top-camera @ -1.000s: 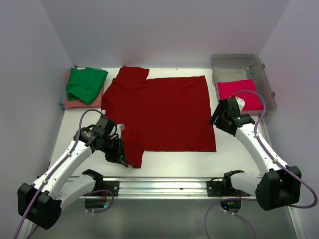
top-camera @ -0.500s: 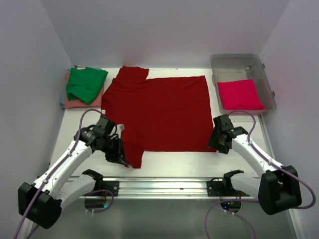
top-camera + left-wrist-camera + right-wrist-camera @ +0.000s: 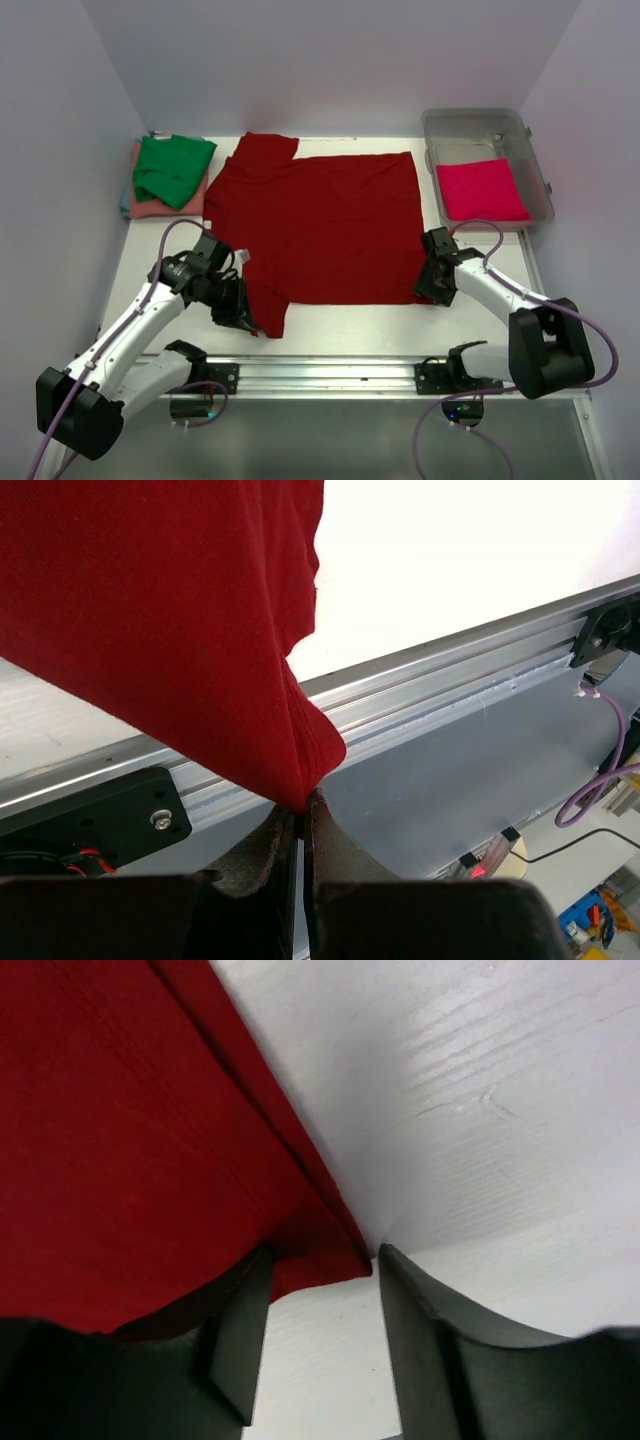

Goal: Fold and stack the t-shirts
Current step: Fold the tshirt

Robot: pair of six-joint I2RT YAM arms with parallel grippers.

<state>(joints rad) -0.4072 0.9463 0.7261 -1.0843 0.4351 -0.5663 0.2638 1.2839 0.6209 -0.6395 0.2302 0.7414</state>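
Clear plastic tub (image 3: pixel 480 122) at the far right corner of the white surface (image 3: pixel 360 328). Aluminium rail (image 3: pixel 330 371) along the near edge. Pale lilac walls (image 3: pixel 330 60) behind and beside.

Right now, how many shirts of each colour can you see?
Dark red shirt: 1
Green shirt: 1
Salmon pink shirt: 1
Bright pink shirt: 1
Grey-blue shirt: 1
Total: 5 shirts
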